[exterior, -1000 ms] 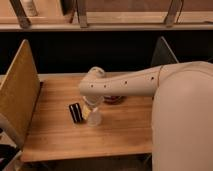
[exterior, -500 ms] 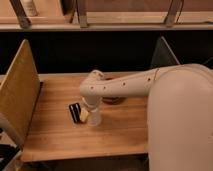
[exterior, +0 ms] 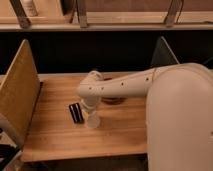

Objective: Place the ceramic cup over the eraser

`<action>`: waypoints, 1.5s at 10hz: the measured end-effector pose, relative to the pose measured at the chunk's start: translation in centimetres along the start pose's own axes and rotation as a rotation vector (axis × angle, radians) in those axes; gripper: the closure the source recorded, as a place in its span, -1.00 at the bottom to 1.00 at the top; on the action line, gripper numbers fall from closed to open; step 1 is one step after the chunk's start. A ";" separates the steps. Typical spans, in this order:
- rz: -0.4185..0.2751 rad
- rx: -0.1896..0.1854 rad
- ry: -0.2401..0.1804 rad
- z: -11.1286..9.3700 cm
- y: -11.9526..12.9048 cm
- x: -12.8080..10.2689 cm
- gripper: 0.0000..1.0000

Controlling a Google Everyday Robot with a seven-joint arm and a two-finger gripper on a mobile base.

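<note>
Ceramic cup: small, white, tapered, no handle. Stands on the wooden table near its front middle, wide end down as far as can be judged, which would suit capping something.

Eraser: black block with thin light stripes, lying flat at the cup's 10 o'clock, just beside it and uncovered. The cup is not yet over it.

Gripper: directly above the cup, at its top, on a white arm reaching in from 3 o'clock. Whether it is spread or clamped on the cup cannot be told. Its position suits a top grasp for lifting the cup across.

Reddish-brown bowl: at the cup's 1 o'clock, partly hidden by the arm.

Yellow side panel: table's 9 o'clock edge.
</note>
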 end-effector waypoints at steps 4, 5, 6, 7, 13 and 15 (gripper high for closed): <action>0.025 0.006 -0.013 -0.6 -0.4 0.0 0.97; 0.035 0.011 -0.019 -1.0 -0.6 0.0 1.00; 0.045 0.019 -0.023 -1.5 -0.9 0.2 1.00; 0.058 0.035 -0.030 -2.4 -1.4 0.3 1.00; 0.100 0.229 -0.069 -13.6 -5.6 1.5 1.00; 0.054 0.287 -0.100 -18.0 -5.2 0.0 1.00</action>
